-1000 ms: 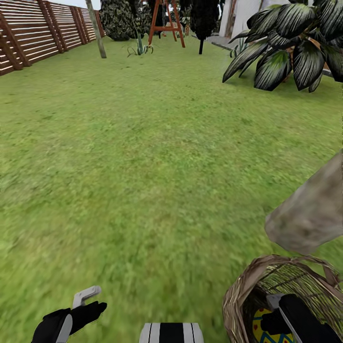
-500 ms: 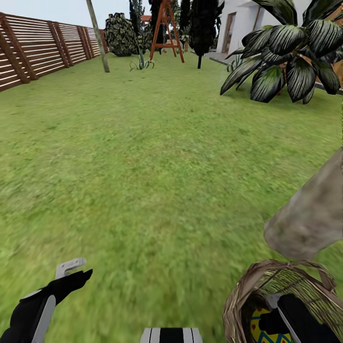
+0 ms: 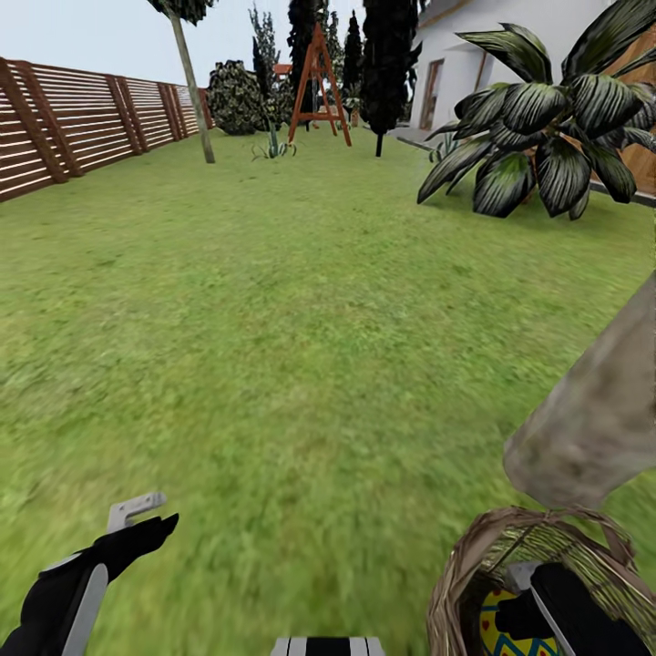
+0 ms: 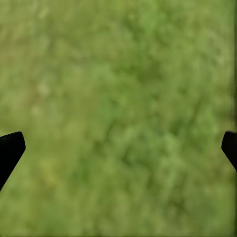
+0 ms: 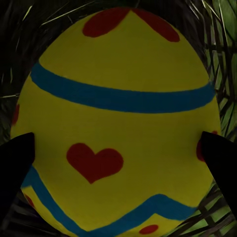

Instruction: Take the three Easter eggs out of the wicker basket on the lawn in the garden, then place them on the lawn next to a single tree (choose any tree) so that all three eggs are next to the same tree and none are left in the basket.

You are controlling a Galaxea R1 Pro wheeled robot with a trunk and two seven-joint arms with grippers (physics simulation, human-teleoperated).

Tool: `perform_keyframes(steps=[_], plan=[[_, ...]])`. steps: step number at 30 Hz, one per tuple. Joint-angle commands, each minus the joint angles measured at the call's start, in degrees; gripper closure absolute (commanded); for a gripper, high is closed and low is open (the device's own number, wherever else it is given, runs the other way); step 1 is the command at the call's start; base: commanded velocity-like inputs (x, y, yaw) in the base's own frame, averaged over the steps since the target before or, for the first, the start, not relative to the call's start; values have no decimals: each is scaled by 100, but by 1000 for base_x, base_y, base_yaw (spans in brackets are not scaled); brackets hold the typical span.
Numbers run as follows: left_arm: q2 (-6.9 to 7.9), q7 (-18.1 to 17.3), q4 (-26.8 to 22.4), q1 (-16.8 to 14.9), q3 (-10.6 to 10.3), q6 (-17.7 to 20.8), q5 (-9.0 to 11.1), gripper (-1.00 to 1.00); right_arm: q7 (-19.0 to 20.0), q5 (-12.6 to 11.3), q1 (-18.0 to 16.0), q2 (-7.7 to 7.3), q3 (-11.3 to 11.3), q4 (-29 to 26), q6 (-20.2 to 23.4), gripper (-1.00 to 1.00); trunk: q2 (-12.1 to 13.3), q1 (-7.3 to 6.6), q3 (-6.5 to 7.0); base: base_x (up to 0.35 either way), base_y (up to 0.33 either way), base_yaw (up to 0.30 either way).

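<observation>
Down in the wicker basket (image 3: 456, 583) beside the tree (image 3: 592, 428), the right gripper (image 5: 118, 158) stood open around an Easter egg (image 5: 116, 118), fingertips flanking its sides, long axis crosswise to them; the left gripper (image 4: 118, 148), open, hung over lawn (image 3: 301, 319), farther off.

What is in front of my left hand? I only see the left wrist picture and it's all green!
Observer: That green is the lawn. In the head view your left gripper hangs over bare grass.
Operator: Where's the basket?
Observer: On your other side. The right gripper is down inside the wicker basket.
Operator: Is there an egg?
Observer: Yes, a yellow Easter egg sits between its fingertips, with a red heart on it.
</observation>
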Motion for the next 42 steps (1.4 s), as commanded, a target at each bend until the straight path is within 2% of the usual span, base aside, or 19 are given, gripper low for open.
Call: perform_keyframes(steps=[1,32,42], plan=[[-2,-17,-7,-3,9,32,19,-100,44,61,-2,-4,12,-6,19,100,0,-3,18,0,0,0],[-27,-16,42,-3,-19,41,28,-100,35,61,-2,5,20,6,19,100,41,-83,705,0,0,0],[-28,-18,48,-3,-35,41,36,-100,35,61,-2,5,20,9,19,100,54,-109,927,-130,-12,0]])
